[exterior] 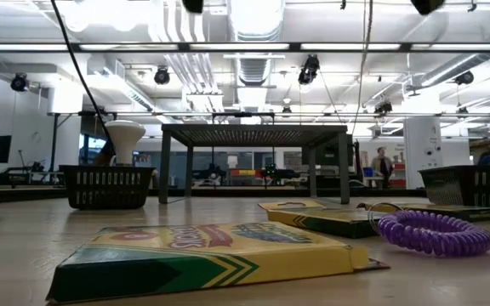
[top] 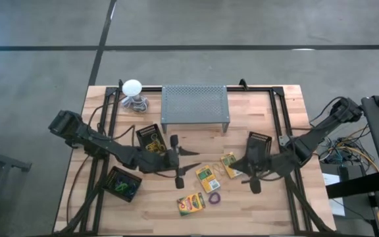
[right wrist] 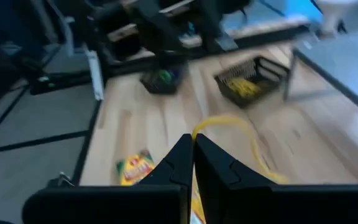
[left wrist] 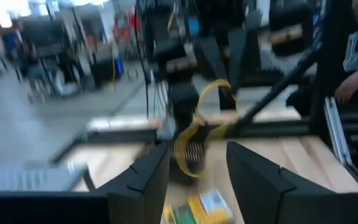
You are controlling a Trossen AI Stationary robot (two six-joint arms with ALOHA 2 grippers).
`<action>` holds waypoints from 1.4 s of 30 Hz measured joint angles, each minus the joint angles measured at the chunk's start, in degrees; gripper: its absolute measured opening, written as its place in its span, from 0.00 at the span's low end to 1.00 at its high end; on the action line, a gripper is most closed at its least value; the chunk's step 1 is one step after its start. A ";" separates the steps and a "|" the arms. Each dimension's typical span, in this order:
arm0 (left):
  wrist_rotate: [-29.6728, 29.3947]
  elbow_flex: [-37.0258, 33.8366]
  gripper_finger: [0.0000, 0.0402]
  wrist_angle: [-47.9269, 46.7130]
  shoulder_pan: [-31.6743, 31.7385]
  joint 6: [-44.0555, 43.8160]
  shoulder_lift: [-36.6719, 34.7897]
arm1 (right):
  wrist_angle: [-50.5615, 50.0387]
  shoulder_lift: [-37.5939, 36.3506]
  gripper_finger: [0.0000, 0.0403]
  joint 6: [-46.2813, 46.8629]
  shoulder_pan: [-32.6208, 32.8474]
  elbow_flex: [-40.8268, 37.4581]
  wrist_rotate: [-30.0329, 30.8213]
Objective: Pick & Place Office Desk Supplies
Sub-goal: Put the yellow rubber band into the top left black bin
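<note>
Right wrist view shows the right gripper [right wrist: 193,163] pinched shut on a yellow rubber band [right wrist: 241,134], which loops forward from its fingertips.

A pale wooden desk [top: 150,217] stands on a grey concrete floor [top: 38,72] crossed by dark seams, and beyond it lies an open workshop with a white ceiling [exterior: 253,25] of ducts, pipes and long strip lights [exterior: 449,48].

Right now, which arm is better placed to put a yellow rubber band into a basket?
The right. Its gripper is shut on a yellow rubber band, beside the right basket. The left gripper is open and empty.
</note>
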 joint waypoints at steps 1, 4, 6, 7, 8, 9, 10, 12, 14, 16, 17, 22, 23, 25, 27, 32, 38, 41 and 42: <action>0.10 0.00 0.41 1.41 0.00 1.86 -0.01 | 1.63 0.48 0.02 -2.12 0.00 0.00 -0.13; 1.25 0.12 0.41 3.14 0.04 5.42 -0.04 | 7.22 2.02 0.02 -7.89 -0.65 0.02 -0.50; 2.64 0.62 0.41 3.04 0.08 5.91 -0.04 | 10.19 3.10 0.02 -10.96 -1.41 0.02 -0.83; 3.43 0.90 0.42 2.52 0.09 5.99 -0.04 | 11.36 3.65 0.02 -12.15 -1.91 0.02 -1.25; 3.97 1.17 0.43 2.17 0.09 6.16 -0.04 | 12.49 4.14 0.02 -13.12 -2.53 0.02 -1.81; 4.26 1.37 0.43 1.77 0.09 6.17 -0.04 | 13.30 4.51 0.02 -13.66 -3.15 0.02 -2.70; 4.30 1.60 0.44 1.30 0.09 6.21 -0.04 | 14.11 4.97 0.02 -14.13 -3.77 0.02 -3.58; 4.38 2.11 0.46 1.26 0.11 6.21 -0.04 | 15.92 6.11 0.02 -15.19 -5.04 0.02 -5.04; 4.40 2.54 0.48 1.24 0.17 6.19 -0.04 | 17.82 7.20 0.02 -15.94 -6.25 0.02 -6.87; 4.47 2.64 0.50 0.96 0.20 6.19 -0.04 | 20.21 8.29 0.02 -16.68 -7.55 0.04 -9.52; 4.49 2.67 0.51 0.92 0.20 6.12 -0.04 | 21.23 8.69 0.02 -17.06 -8.16 0.07 -10.85; 5.34 2.78 0.54 0.77 0.31 2.29 -0.04 | 23.92 10.42 0.02 -18.38 -10.82 0.72 -15.43; 5.34 2.78 0.55 0.33 0.35 1.61 -0.04 | 24.09 10.73 0.02 -18.42 -11.25 1.25 -16.43; 5.32 2.78 0.55 -0.49 0.56 1.03 -0.04 | 24.12 11.27 0.02 -18.82 -11.83 2.15 -18.84; 5.33 2.78 0.55 -1.68 0.83 0.23 -0.04 | 24.15 12.33 0.02 -19.70 -12.12 3.42 -20.80; 6.75 2.76 0.55 -3.44 1.16 -1.97 -0.04 | 23.44 14.94 0.02 -22.74 -12.04 6.36 -22.27; 9.61 2.75 0.48 -5.23 1.16 -1.92 -0.04 | 19.00 18.07 0.02 -23.95 -12.07 10.36 -22.06; 9.61 2.75 0.34 -5.51 1.16 -2.14 -0.04 | 17.44 19.03 0.02 -24.31 -12.04 11.74 -22.01; 9.63 2.75 0.28 -5.51 1.16 -2.13 -0.04 | 17.18 19.28 0.02 -24.37 -12.04 12.22 -22.03</action>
